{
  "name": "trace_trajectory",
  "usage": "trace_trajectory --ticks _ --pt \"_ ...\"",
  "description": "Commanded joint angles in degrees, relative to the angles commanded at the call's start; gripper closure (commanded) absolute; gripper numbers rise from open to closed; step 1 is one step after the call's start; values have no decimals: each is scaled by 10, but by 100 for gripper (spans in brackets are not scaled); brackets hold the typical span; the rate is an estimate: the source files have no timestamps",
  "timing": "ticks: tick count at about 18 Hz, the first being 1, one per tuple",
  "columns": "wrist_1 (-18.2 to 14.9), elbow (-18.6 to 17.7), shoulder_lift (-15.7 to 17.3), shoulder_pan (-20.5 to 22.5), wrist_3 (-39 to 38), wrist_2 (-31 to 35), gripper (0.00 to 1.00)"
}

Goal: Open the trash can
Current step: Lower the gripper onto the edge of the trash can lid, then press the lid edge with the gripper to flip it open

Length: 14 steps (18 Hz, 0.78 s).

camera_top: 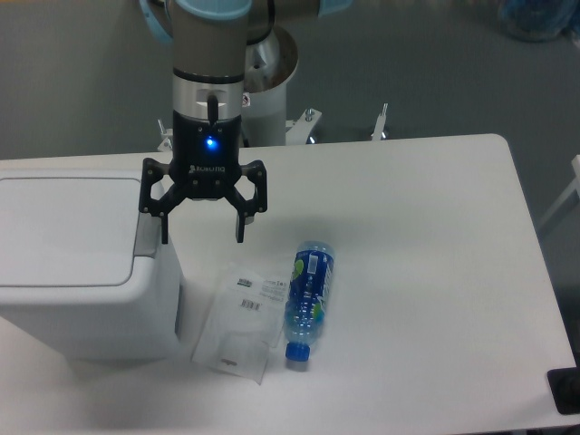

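The trash can (82, 299) is a large boxy white bin at the left of the table, with its flat lid (63, 227) closed and a grey push bar (147, 237) along the lid's right edge. My gripper (202, 240) is open and empty, pointing down. Its left fingertip hangs just above the push bar at the bin's right edge, and its right fingertip is over the bare table beside the bin.
A blue plastic bottle (310, 299) lies on its side on the white table (417, 272), cap toward the front. A clear plastic bag with a label (240, 319) lies flat between the bottle and the bin. The table's right edge is near a black object (566, 390).
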Motion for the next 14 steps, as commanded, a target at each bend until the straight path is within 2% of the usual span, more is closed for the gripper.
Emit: trace_trajectory --ticks 14 --pt "0 -3 2 -7 3 0 0"
